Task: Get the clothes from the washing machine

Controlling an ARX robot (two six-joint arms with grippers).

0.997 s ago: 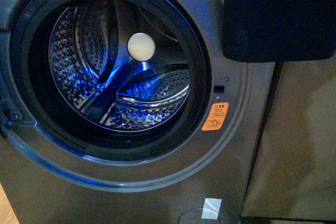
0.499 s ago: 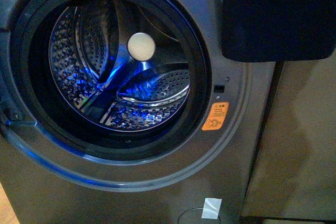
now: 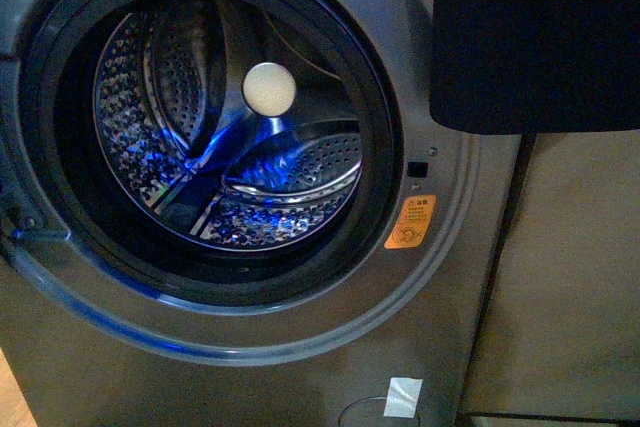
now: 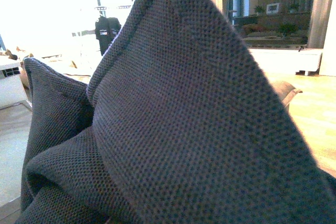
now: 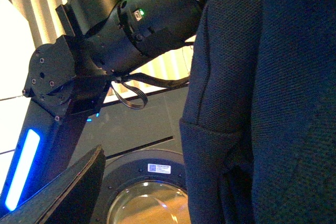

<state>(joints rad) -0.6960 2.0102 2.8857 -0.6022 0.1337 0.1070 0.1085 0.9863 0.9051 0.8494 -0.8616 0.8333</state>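
Clearly the clothes (image 3: 535,37) are out of the washing machine (image 3: 440,277). The drum (image 3: 150,117) shows only bare perforated steel, and the dark garment hangs in front of the machine's upper corner, to the robot's right of the porthole. The knit lies draped right over the left pincer, filling its wrist camera. It also hangs just beside the right pincer, with a black arm (image 5: 131,19) close by.

Neither pincer's fingers show under the cloth, so I cannot tell whether either is clenched on it or released.

I judge three risks. A shallow hold on limp fabric could slip as the arm swings away. The hanging tail could snag the door glass (image 5: 142,203) below the right pincer. And the cloth blinds the left camera, so a slip would go unnoticed.
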